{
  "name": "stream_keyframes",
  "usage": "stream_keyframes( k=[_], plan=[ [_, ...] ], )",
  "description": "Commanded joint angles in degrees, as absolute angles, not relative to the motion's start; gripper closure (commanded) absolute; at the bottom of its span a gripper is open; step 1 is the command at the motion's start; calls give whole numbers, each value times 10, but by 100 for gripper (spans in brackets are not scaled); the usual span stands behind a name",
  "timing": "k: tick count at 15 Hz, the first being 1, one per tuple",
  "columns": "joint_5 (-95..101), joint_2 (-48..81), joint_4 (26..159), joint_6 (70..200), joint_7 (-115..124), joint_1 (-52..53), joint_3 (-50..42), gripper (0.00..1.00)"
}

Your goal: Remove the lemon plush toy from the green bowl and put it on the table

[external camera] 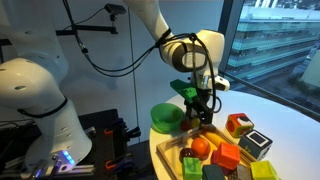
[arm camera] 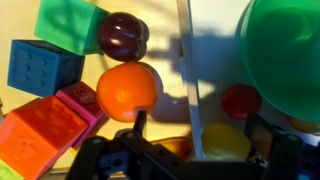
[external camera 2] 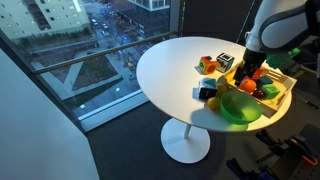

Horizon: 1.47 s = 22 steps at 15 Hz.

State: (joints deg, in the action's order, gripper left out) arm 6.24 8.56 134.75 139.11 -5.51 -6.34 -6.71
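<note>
In the wrist view the lemon plush toy [arm camera: 226, 141], small, yellow and oval, lies on the white table [arm camera: 212, 60] just beside the wooden tray's edge and below the green bowl [arm camera: 285, 55]. My gripper [arm camera: 200, 135] is open. Its fingers stand wide apart and straddle the tray edge, with the lemon between them, nearer one finger. The left finger is well clear of the lemon. In both exterior views the gripper [external camera: 205, 103] [external camera 2: 251, 72] hangs low beside the green bowl [external camera: 166, 117] [external camera 2: 238, 106], and the lemon is visible.
The wooden tray [arm camera: 165, 30] holds an orange ball [arm camera: 128, 90], a dark plum [arm camera: 122, 35] and several coloured blocks [arm camera: 45, 65]. A red round thing [arm camera: 241, 101] lies on the table by the bowl. More blocks [external camera: 238, 124] [external camera 2: 208, 65] stand on the table.
</note>
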Motion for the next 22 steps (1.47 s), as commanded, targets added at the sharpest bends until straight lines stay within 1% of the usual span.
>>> stream_keyframes(
  k=[1,13,17,22],
  plan=[
    [55,35,1350,1325,-83,-77,-74,0],
    [61,-135,1359,1083,-102,-79,-84,0],
    [63,-188,1367,1049,-94,-79,-84,0],
    [65,-252,1391,1060,-86,-80,-84,0]
  ],
)
